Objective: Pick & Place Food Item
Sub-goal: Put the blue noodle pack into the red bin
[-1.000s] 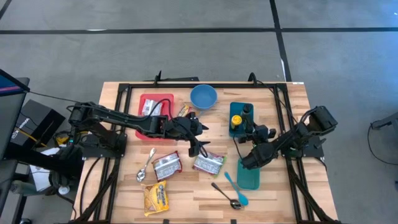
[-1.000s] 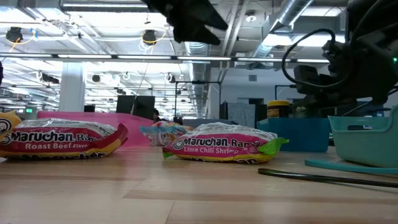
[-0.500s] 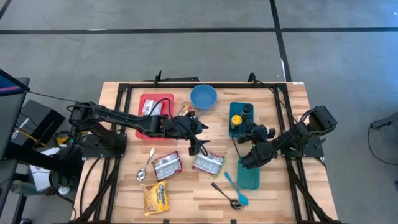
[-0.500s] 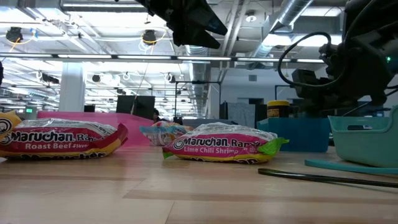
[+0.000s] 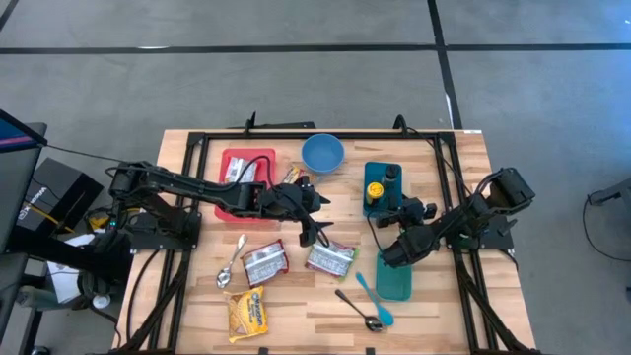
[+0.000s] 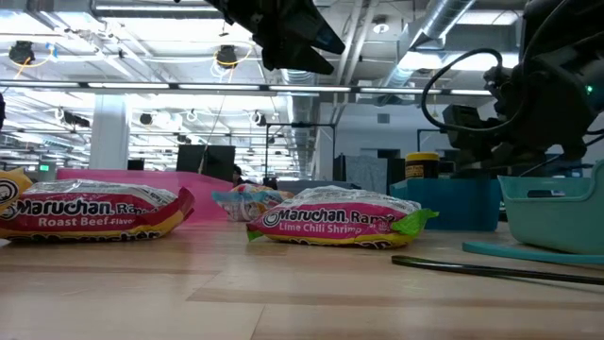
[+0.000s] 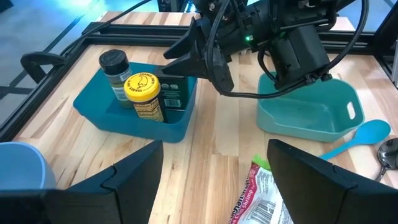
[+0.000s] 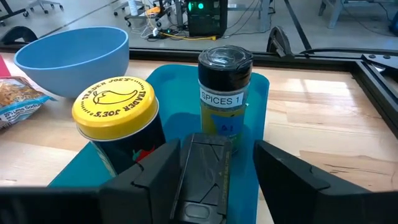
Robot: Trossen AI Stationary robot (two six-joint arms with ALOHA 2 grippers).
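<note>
I see the lime ramen (image 5: 330, 258) flat on the table (image 5: 296, 316), its corner under the left gripper (image 5: 317, 233), whose fingers (image 7: 124, 180) hang spread above it, holding nothing. Bare wood lies between it and the beef ramen (image 5: 263, 262) beside it. Right gripper (image 5: 394, 209), fingers parted and empty, sits over the teal tray (image 5: 378, 209), close to the yellow-lidded jar (image 8: 118, 118) and spice jar (image 8: 224, 93). The room beyond is brightly lit.
</note>
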